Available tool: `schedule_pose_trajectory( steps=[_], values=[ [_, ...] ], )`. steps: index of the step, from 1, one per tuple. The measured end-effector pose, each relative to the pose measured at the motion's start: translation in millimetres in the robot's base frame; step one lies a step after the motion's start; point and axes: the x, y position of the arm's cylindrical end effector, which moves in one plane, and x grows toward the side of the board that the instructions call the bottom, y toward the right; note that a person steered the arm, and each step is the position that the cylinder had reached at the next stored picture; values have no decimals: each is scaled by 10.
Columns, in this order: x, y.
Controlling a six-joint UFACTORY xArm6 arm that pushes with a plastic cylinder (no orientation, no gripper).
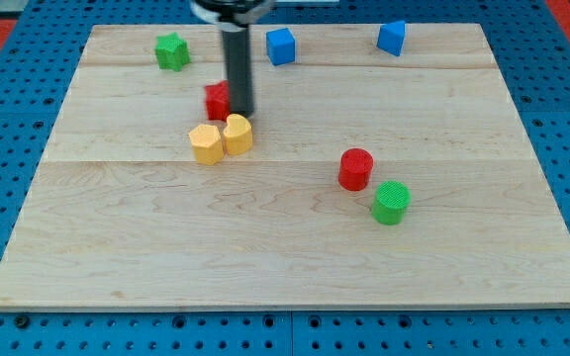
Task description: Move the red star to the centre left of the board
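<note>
1. Currently my tip (240, 112) sits on the wooden board (295, 247), in the upper-left part, rod standing upright and running out of the view's top.
2. No hand or claw on this rig, just a bare rod, so nothing is clenched or grasped; the tip only presses sideways.
3. Red star (216, 99) is right against the tip on the view's left side, touching or nearly so; the rod hides its right edge, so the star shape is only partly readable.
4. Two yellow blocks sit just below the tip: one yellow block (237, 133) directly under it toward the view's bottom, the other yellow block (206, 143) below and left of the tip. The two touch each other. Exact shapes are hard to make out.
5. Green block (172, 51) is up and left of the tip, near the board's top edge, well apart.
6. Blue cube (280, 45) is up and slightly right of the tip, near the top edge.
7. Second blue block (392, 38) is farther right along the same edge, well apart.
8. Red cylinder (355, 169) is down and right of the tip, well apart.
9. Green cylinder (391, 202) sits just beside the red cylinder, lower right of it, farthest from the tip.
10. Blue pegboard (8, 109) surrounds the board.
</note>
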Motion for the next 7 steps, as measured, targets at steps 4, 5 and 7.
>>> schedule_pose_trajectory(
  steps=[4,5,7],
  values=[
    [-500,-329],
    [-572,-330],
    [-542,-730]
  ],
)
